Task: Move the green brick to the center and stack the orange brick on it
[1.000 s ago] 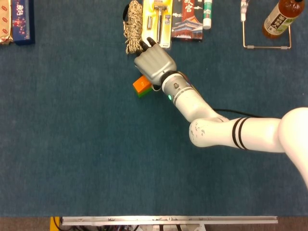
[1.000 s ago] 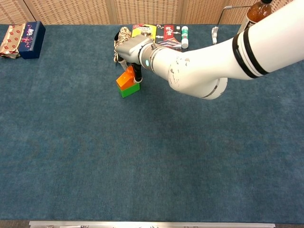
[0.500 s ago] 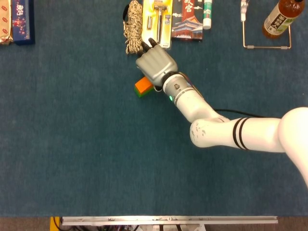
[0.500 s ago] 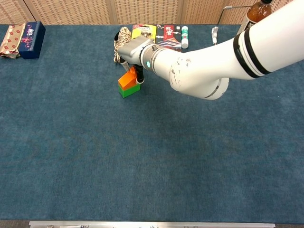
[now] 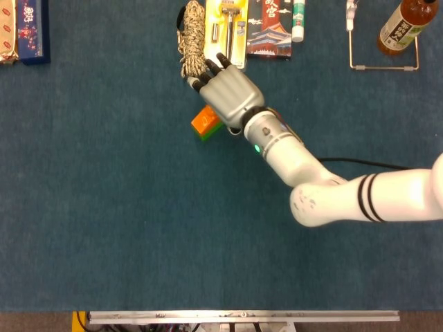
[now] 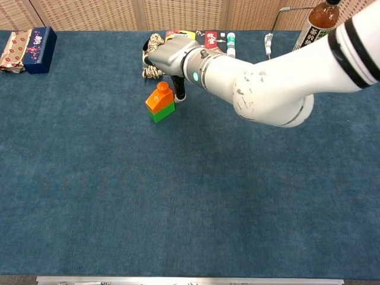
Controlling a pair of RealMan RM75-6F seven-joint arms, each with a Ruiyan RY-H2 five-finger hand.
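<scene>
The orange brick [image 5: 204, 121] [image 6: 160, 98] sits on top of the green brick [image 5: 206, 136] [image 6: 161, 112], far back on the blue mat and left of its middle. Only a sliver of green shows in the head view. My right hand [image 5: 227, 93] [image 6: 172, 58] hovers just above and behind the stack, fingers spread and holding nothing. One dark fingertip [image 6: 178, 93] hangs beside the orange brick; whether it touches is unclear. My left hand appears in neither view.
Along the back edge lie a coiled rope [image 5: 192, 38], a yellow razor pack [image 5: 232, 28], a printed packet [image 5: 270, 31], a tube [image 5: 298, 21], a wire stand [image 5: 383, 66] and a bottle [image 5: 405, 24]. Two boxes [image 5: 31, 31] sit at the far left.
My right hand has lifted off the orange brick and spread its fingers. The orange brick stays on the green one, and the stack has barely moved.
</scene>
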